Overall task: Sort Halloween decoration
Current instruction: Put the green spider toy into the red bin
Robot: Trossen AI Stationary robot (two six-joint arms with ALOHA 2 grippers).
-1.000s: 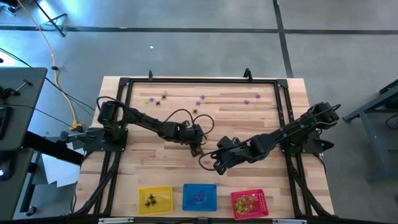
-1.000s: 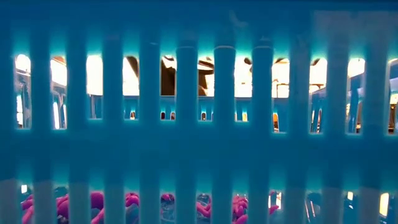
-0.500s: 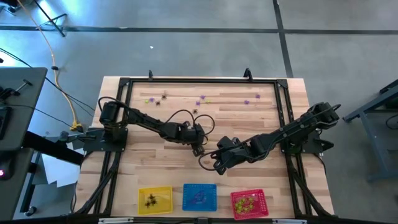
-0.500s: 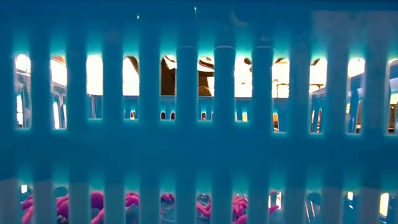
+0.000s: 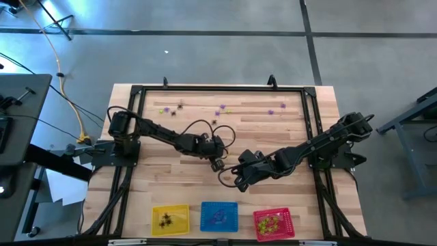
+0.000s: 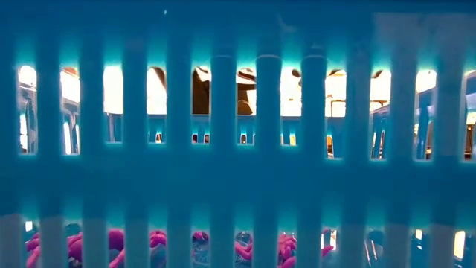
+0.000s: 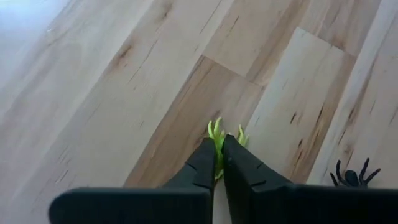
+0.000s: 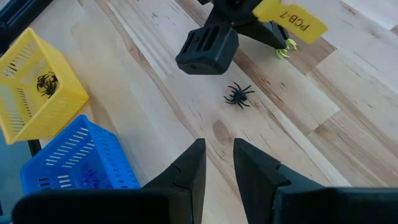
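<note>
Blue basket (image 6: 223,186) slats fill the low view, hiding the bench (image 5: 273,137). Mid-bench, the left claw (image 7: 219,163) pinches a yellow-green spider (image 7: 217,132), mostly covered; the right claw (image 8: 217,163) seems slightly parted, empty.

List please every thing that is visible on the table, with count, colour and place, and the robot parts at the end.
Yellow basket: one, near edge, black spiders inside.
Blue basket: one, near edge, middle, purple trinkets inside.
Red basket: one, near edge, yellow-green trinkets inside.
Loose trinkets: several, purple, black, yellow-green, along the far side.
Black spider: one, on the wood between both grippers.
Yellow-green spider: one, pinched in the left gripper.
Left gripper: shut on the yellow-green spider, table centre.
Right gripper: fingers slightly apart, empty, beside it.
</note>
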